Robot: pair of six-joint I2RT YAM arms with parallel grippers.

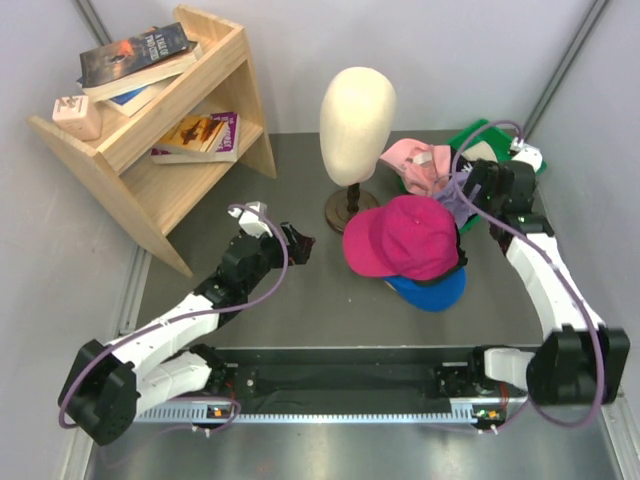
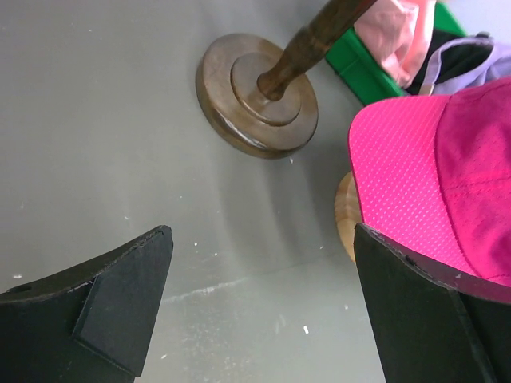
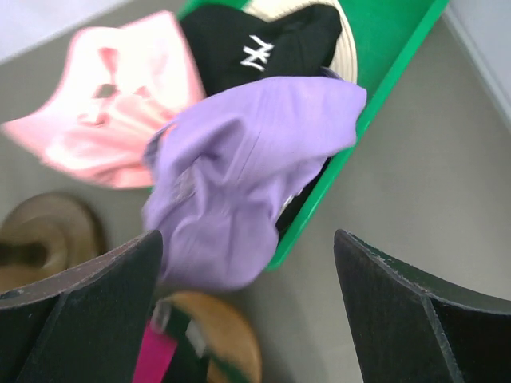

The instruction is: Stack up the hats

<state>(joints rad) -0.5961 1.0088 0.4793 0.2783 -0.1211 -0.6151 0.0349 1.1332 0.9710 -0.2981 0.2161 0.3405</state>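
Note:
A magenta cap (image 1: 405, 237) sits on a blue cap (image 1: 432, 290) near the table's middle, over a round wooden stand (image 2: 345, 215). At the back right a green tray (image 3: 399, 64) holds a black cap with a white logo (image 3: 263, 44) and a cream bucket hat (image 3: 345, 56). A lavender cap (image 3: 247, 159) droops over the tray's edge, and a light pink cap (image 3: 120, 112) lies beside it. My right gripper (image 3: 247, 234) hovers open over the lavender cap. My left gripper (image 2: 263, 229) is open and empty, left of the magenta cap (image 2: 447, 175).
A cream mannequin head (image 1: 357, 110) stands on a dark wooden base (image 2: 255, 96) behind the stack. A wooden shelf (image 1: 150, 130) with books fills the back left corner. Grey walls close in the table's sides.

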